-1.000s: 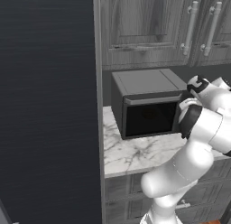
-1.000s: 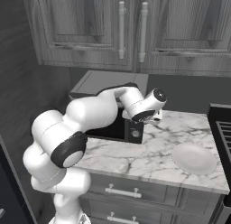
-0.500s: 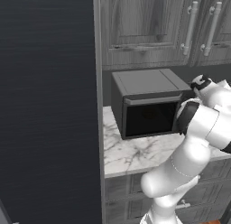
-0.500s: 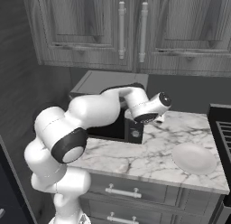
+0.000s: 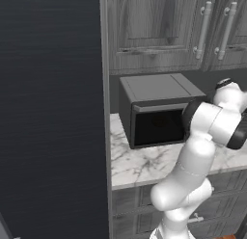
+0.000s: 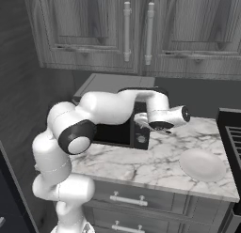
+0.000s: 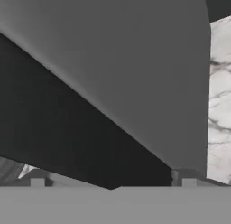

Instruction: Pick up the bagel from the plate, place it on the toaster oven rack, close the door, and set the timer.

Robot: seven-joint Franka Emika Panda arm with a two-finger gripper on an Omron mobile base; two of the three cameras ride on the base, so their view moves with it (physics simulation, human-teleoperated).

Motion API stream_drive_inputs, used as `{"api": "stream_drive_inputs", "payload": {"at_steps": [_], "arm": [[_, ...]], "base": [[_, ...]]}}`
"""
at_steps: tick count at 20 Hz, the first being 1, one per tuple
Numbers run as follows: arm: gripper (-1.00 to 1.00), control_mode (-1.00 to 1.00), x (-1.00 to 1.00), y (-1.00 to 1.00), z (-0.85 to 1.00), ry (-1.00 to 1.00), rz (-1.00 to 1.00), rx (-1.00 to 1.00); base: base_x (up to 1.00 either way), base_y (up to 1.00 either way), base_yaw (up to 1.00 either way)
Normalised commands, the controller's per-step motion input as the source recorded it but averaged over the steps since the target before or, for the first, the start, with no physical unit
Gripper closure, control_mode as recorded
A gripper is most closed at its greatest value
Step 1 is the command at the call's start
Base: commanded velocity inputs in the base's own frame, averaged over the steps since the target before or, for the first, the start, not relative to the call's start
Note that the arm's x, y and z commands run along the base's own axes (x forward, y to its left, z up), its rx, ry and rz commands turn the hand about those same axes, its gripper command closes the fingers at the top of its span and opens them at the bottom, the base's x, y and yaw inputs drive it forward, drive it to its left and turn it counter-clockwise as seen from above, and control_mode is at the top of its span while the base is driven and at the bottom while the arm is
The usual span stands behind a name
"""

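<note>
The grey toaster oven (image 5: 157,88) stands on the marble counter with its dark glass door (image 5: 157,128) shut and the silver handle (image 5: 159,108) along the top edge. The bagel and the rack are hidden. The white plate (image 6: 202,164) lies bare to the oven's right. My gripper (image 6: 143,120) hovers just off the oven's right front corner, above the control knob (image 6: 141,139). In the hand view the gripper (image 7: 113,181) is open, its fingertips (image 7: 38,179) far apart with nothing between them, facing a grey oven face and dark glass.
Grey wall cabinets (image 6: 136,30) with bar handles hang above the oven. A tall dark panel (image 5: 50,112) walls off the left side. A black stove (image 6: 231,133) borders the counter (image 6: 155,166) on the right. Drawers run below the counter edge.
My hand has shifted a little to the right along the oven front and its jaws have spread wider. The oven and plate have not moved.
</note>
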Motion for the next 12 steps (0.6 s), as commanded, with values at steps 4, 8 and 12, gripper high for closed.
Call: {"api": "stream_drive_inputs", "payload": {"at_steps": [4,8,12], "arm": [[1.00,-1.00,0.09,-0.48,0.00,0.04,0.09,0.36],[1.00,-1.00,0.08,-0.44,-0.02,0.04,0.09,0.34],[1.00,-1.00,0.02,-0.38,-0.08,0.03,0.08,0.32]], "base": [[0.00,0.00,0.00],[0.00,0.00,0.00],[0.00,0.00,0.00]]}}
